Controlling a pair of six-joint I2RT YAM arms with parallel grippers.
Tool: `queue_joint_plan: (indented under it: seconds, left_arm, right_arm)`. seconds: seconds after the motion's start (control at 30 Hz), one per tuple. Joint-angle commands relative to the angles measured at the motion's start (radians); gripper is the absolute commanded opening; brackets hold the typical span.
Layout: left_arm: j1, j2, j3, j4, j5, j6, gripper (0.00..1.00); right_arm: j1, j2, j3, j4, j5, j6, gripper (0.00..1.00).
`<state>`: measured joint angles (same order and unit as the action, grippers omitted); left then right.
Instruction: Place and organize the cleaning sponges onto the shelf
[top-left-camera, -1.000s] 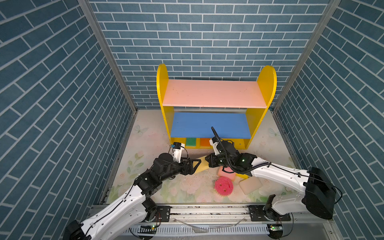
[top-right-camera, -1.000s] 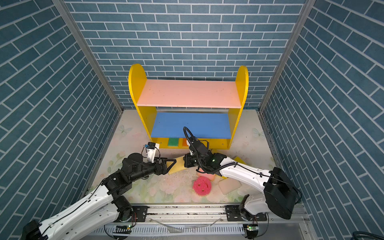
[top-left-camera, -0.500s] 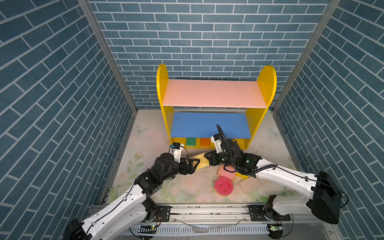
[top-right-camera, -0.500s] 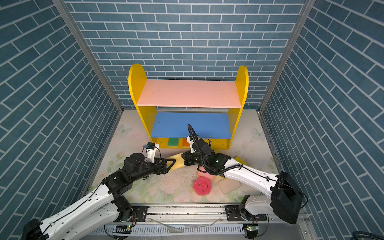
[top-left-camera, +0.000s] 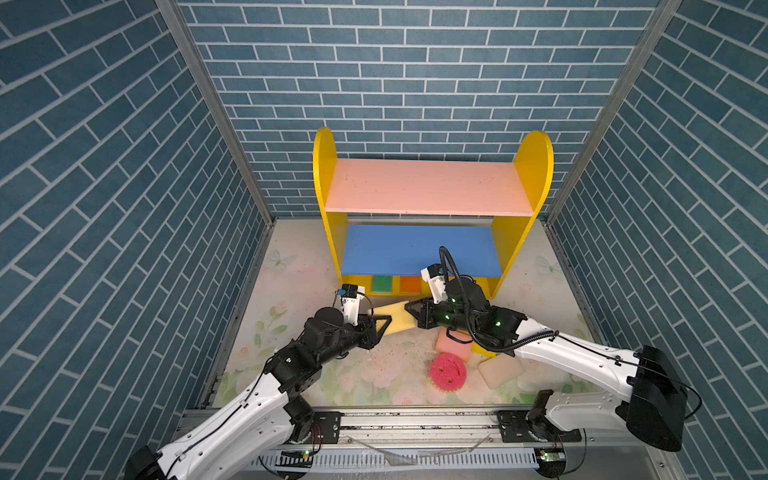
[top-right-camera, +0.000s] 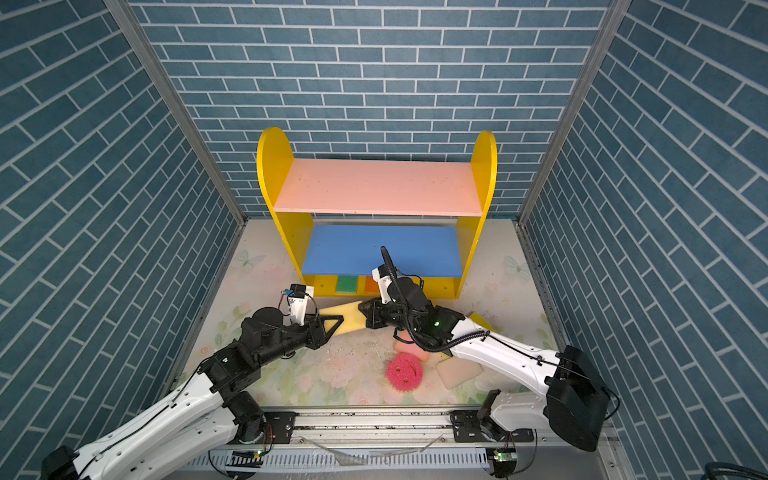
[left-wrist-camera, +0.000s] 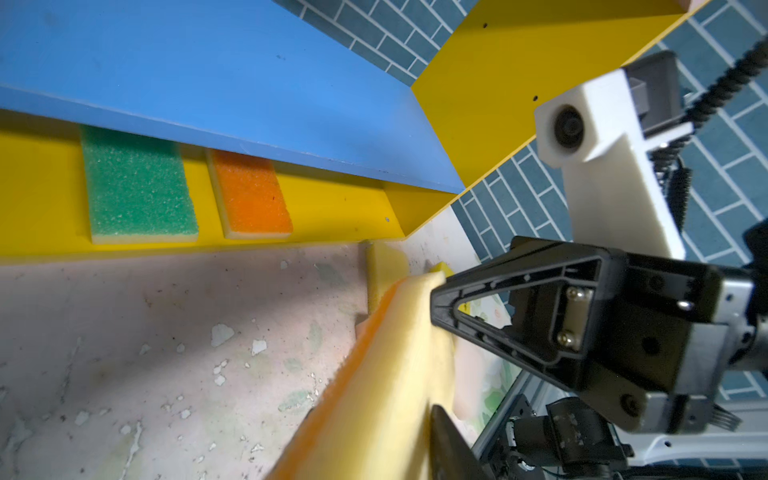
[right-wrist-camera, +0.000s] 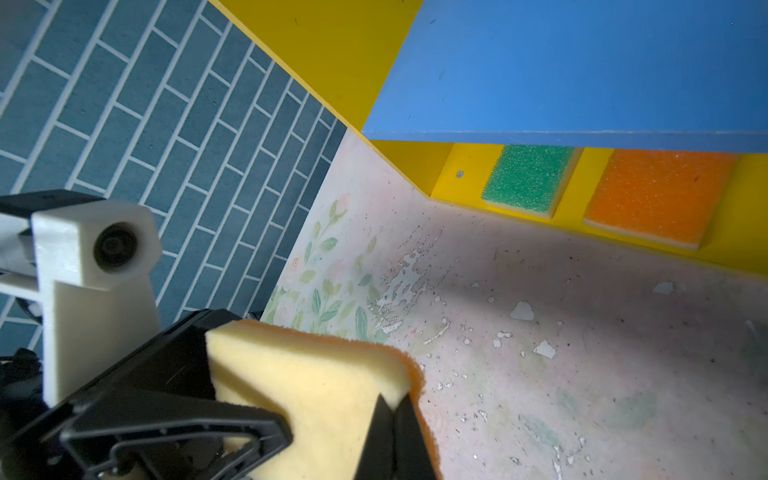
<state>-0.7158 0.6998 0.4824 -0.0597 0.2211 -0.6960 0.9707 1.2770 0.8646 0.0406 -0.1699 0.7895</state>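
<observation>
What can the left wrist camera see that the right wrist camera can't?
Only the left wrist view shows the right gripper and the right arm's camera. Only the right wrist view shows the left gripper and the left arm's camera. Both show the yellow sponge between the grippers, the blue board, and the green sponge and orange sponge on the bottom of the shelf.

On yellow base (left-wrist-camera: 332, 208) of shelf (top-left-camera: 328, 216), under blue board (top-left-camera: 419, 249): green sponge (top-left-camera: 382, 284) and orange sponge (top-left-camera: 410, 285), flat, side by side, apart. On worn floral mat (top-left-camera: 299, 286) before shelf: round pink sponge (top-left-camera: 447, 371), cream sponge (top-left-camera: 500, 371) just beside it, pink block sponge (top-left-camera: 453, 345) close on its shelf side, partly hidden. Pale flecks (left-wrist-camera: 222, 332) scattered across mat.
</observation>
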Motion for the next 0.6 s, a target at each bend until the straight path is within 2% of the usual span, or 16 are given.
queue_joint_plan:
  seconds: [0.0,0.03,0.1,0.33,0.5,0.57]
  left_arm:
    - [-0.001,-0.012,0.010,0.009,-0.001,0.024,0.31]
    - [-0.001,-0.017,0.010,0.008,-0.002,0.029,0.30]
    - [-0.001,-0.026,0.014,0.000,-0.003,0.037,0.29]
    - [-0.001,-0.039,0.052,-0.054,-0.009,0.110,0.28]
    - [-0.001,0.001,0.095,-0.104,-0.016,0.181,0.16]
    - [-0.002,0.023,0.094,-0.098,-0.005,0.189,0.15]
  right_arm:
    - [-0.011,-0.025,-0.039,0.043,-0.031,0.035,0.29]
    - [-0.018,-0.036,-0.047,0.044,-0.030,0.042,0.38]
    - [-0.035,-0.066,-0.062,0.032,-0.018,0.055,0.46]
    - [-0.088,-0.176,-0.024,-0.181,0.050,0.057,0.53]
    - [-0.089,-0.168,0.028,-0.289,0.034,0.083,0.54]
    - [-0.089,-0.147,0.031,-0.293,0.006,0.116,0.54]
